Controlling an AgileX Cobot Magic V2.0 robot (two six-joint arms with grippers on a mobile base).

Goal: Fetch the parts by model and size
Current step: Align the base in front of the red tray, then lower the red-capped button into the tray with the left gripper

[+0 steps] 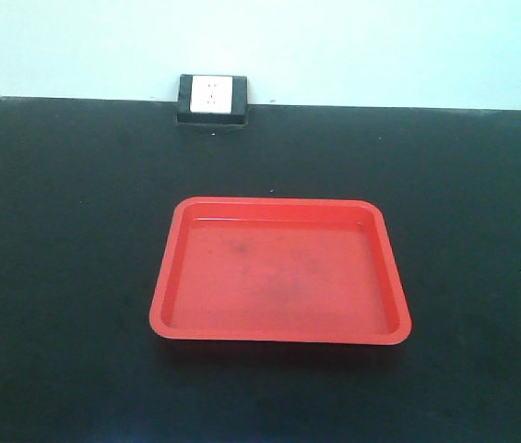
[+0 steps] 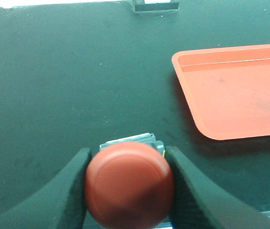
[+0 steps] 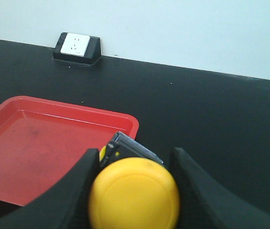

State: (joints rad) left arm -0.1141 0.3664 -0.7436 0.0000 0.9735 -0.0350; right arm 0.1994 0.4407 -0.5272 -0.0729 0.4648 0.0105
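Black tabletop [image 1: 76, 277] runs back to a pale wall [image 1: 352, 41], where one socket box [image 1: 212, 96] sits at the seam. One red tray [image 1: 162, 300] lies in the middle. Two push buttons show, both outside the tray. The left gripper [image 2: 128, 162] is clamped on the red button [image 2: 130, 191], out past the tray's left side. The right gripper [image 3: 135, 157] is clamped on the yellow button [image 3: 134, 198], near the tray's right edge.

The end effectors [image 2: 129, 153] [image 3: 135, 152] have black curved fingers [image 2: 68, 191].
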